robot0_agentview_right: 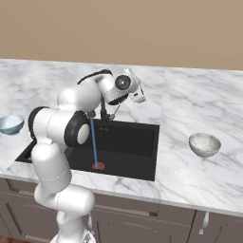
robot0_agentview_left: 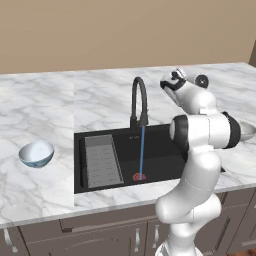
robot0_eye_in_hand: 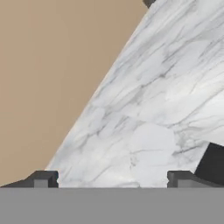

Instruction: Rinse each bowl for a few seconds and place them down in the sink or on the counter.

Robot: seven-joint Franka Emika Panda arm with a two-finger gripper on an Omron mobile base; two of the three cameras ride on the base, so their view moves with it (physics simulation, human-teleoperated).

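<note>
Worktop [robot0_agentview_left: 40, 105]: white marble, under the jaws. Sink [robot0_agentview_left: 165, 150]: black, below and in front of the jaws, water running from the faucet [robot0_agentview_left: 140, 100]. Blue bowl [robot0_agentview_left: 36, 153]: far left. Speckled bowl [robot0_agentview_right: 204, 144]: right. Gripper [robot0_eye_in_hand: 111, 177]: jaws wide, holding nothing.

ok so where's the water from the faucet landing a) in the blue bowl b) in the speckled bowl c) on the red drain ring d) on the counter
c: the stream drops from the faucet straight to the red drain ring in the sink.
</note>
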